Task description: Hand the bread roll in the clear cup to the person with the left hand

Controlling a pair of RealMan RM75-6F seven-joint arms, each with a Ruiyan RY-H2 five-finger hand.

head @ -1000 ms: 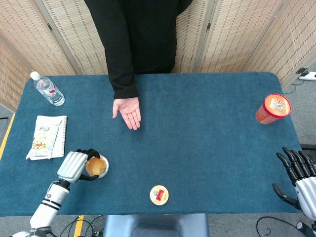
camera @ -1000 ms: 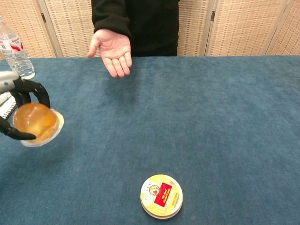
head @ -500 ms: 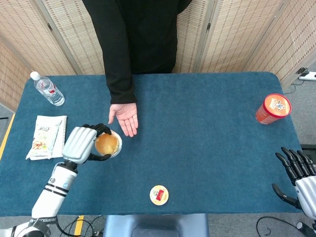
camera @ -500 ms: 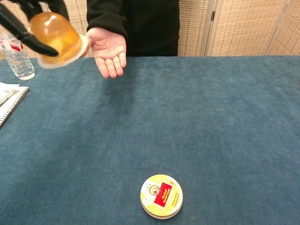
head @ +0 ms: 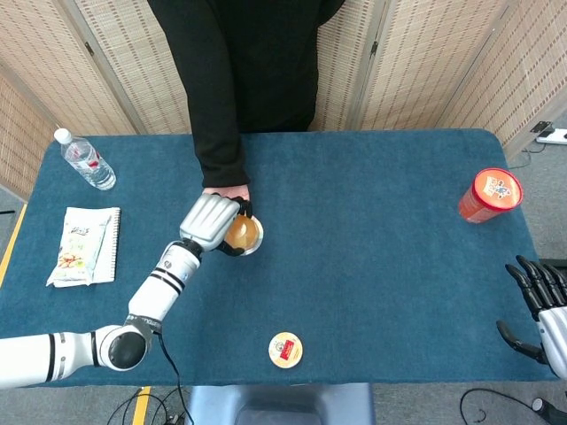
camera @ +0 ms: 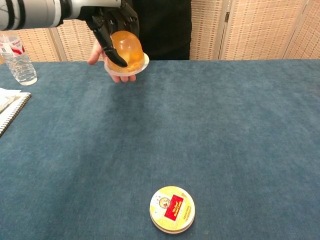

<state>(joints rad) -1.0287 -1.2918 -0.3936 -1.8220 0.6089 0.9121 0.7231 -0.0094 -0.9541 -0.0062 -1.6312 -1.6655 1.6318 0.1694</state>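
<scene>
The left robot hand (camera: 111,22) grips the clear plastic cup (camera: 126,61) holding the golden bread roll (camera: 126,46), directly over the person's upturned palm (camera: 102,56). The right hand (head: 542,312) is held open at the blue table's (head: 372,248) edge.

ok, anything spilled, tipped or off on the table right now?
Nothing spilled. The only tilted thing is the clear cup with the bread roll, held by the left hand over the person's palm. The water bottle stands upright.
</scene>
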